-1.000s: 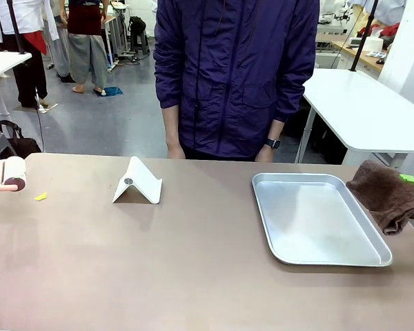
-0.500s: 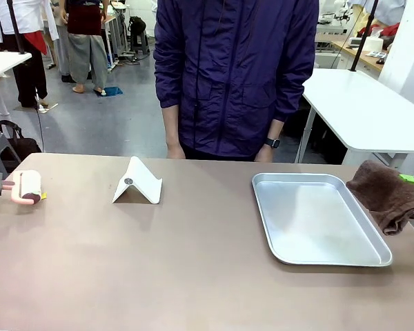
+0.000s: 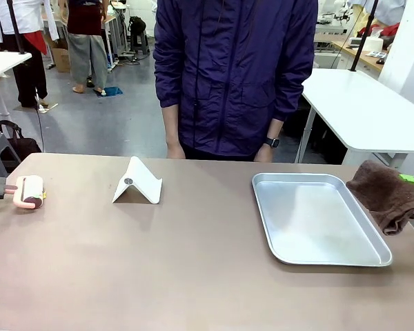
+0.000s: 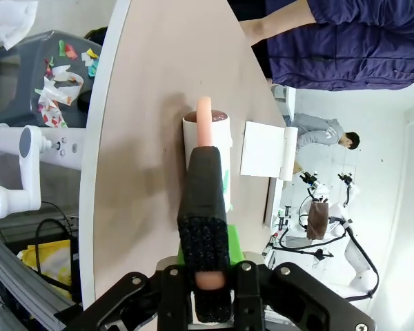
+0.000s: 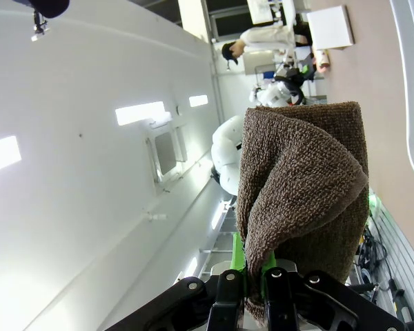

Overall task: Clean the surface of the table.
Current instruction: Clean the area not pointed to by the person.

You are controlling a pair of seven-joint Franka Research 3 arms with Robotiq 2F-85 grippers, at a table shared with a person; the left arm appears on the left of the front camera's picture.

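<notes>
- Your left gripper [image 4: 205, 200] is clamped on the handle of the lint roller [image 3: 29, 192], held level at the 9 o'clock edge of the table [image 3: 193, 269]; whether the roller touches it is hard to judge.
- Your right gripper [image 5: 255, 279] pinches the brown towel [image 3: 386, 196] at 3 o'clock, and the cloth hides only part of its fingers.

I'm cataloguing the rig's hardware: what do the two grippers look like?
The left gripper has a black body with round bolts and bright green pads. The right gripper looks the same: black body, thin green pads.
</notes>
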